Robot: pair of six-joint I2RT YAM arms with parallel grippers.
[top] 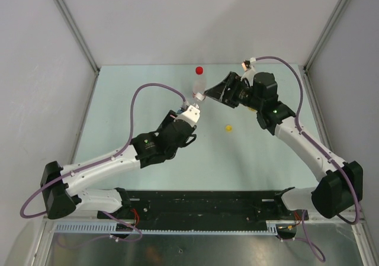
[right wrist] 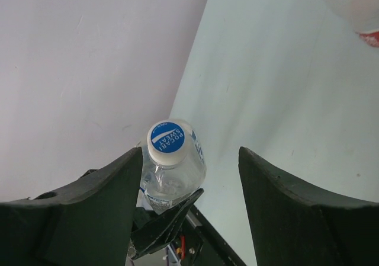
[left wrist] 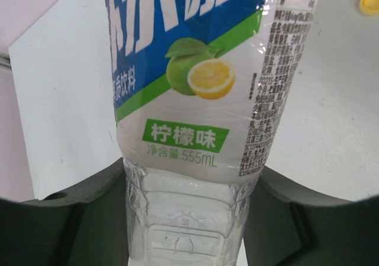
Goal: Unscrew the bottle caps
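place: robot lab cell, live | seen: blank walls [top: 195, 17], alu frame posts [top: 71, 23], L arm [top: 100, 165] + R arm [top: 308, 144] bolted at counter [top: 237, 159]

Bright even light, faint soft shadows, slight glare on the bottle [left wrist: 189, 118], dark soft-focus end effector fingers [left wrist: 71, 218].

Bottle [left wrist: 189, 218]: clear plastic, glossy, ribbed low down. Label [left wrist: 189, 70]: shiny printed film, slightly wrinkled. Cap [right wrist: 168, 143]: smooth white plastic, blue printed top. Table [top: 148, 88]: matt, pale, smooth. Right hand [right wrist: 189, 159] fingers [right wrist: 284, 207]: dark matt plastic, faintly grainy.
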